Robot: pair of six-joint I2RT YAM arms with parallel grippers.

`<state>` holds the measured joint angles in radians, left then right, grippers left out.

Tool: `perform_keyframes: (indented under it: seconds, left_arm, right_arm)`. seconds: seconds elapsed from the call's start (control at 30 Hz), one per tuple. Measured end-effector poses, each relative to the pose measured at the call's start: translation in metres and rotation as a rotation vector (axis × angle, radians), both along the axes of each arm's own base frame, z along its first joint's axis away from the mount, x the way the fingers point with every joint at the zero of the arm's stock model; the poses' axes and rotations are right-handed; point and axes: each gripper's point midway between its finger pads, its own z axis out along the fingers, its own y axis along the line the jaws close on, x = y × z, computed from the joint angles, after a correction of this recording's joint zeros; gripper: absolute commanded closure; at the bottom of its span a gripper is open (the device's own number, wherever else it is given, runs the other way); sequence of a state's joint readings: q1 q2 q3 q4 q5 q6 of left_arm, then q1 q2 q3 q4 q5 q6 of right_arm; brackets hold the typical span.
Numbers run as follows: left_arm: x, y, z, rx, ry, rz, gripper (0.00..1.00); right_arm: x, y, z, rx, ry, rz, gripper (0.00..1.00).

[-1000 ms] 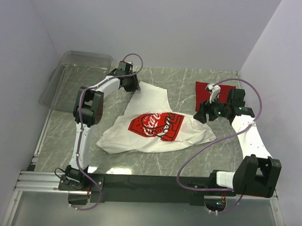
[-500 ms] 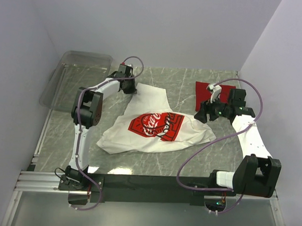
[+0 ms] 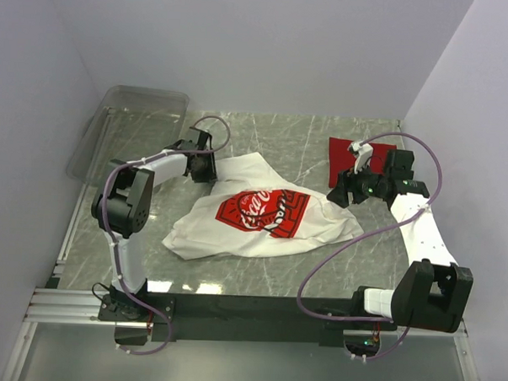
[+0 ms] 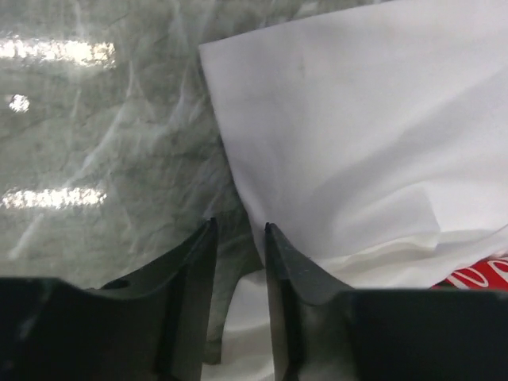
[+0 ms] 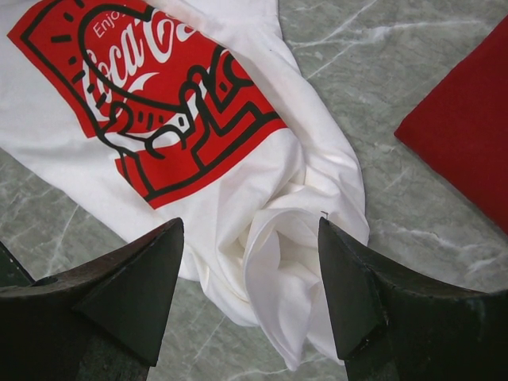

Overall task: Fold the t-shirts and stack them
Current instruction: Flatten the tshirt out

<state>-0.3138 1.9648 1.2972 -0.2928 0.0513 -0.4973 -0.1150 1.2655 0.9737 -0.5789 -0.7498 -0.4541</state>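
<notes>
White shirt [image 3: 253, 241] crumpled mid-counter [image 3: 307, 134], red shirt [image 3: 338, 152] folded at far right. Left hand [image 4: 238, 226] narrowly parted at white shirt's far-left edge, no clear pinch. Risks slipping off the hem or catching one layer only. Right hand [image 5: 250, 226] wide over bunched sleeve - could drag it, skewing the fold.

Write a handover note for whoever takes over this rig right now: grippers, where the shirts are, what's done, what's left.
Grippers: left gripper has its jaws a narrow gap apart at the far left edge of the white t-shirt, with no sure grip. The right gripper is wide open and empty, over that shirt's bunched right end.
Things: red t-shirt lies as a flat rectangle at the far right of the table. The white one is mid table, graphic up, crumpled.
Done: the red one looks folded.
Left: fold the white one, then stack both.
</notes>
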Motion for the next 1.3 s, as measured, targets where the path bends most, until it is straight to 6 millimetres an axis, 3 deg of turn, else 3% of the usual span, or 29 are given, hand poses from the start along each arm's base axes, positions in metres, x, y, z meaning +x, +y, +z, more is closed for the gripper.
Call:
perform_keyframes:
  seconds: [0.2,0.33,0.43,0.53,0.77,0.97,1.2,1.3]
  left_arm:
    - [0.012,0.012,0.008,0.025,-0.013,0.050,0.56]
    - [0.053,0.014,0.023,0.011,-0.066,0.089,0.55]
    - [0.072,0.016,0.019,0.008,-0.074,0.107,0.56]
    - [0.076,0.020,0.002,0.020,-0.041,0.115,0.56]
    - [0.077,0.017,0.002,0.008,-0.031,0.120,0.59]
    - [0.087,0.010,0.000,-0.015,-0.032,0.106,0.73]
    - [0.090,0.003,-0.002,-0.044,-0.046,0.091,1.00]
    - [0.091,0.002,-0.001,-0.050,-0.049,0.086,0.99]
  right_arm:
    - [0.000,0.000,-0.004,0.001,0.013,0.001,0.25]
    - [0.001,0.000,-0.006,-0.001,0.017,0.004,0.25]
    - [0.000,0.000,-0.006,-0.001,0.020,0.004,0.25]
    - [0.000,0.000,-0.006,-0.001,0.020,0.005,0.25]
    - [0.000,-0.001,-0.008,-0.002,0.024,0.006,0.25]
    - [0.000,-0.001,-0.011,-0.001,0.035,0.006,0.25]
    - [0.000,-0.001,-0.011,-0.002,0.036,0.005,0.25]
    - [0.001,-0.001,-0.011,-0.004,0.036,0.003,0.25]
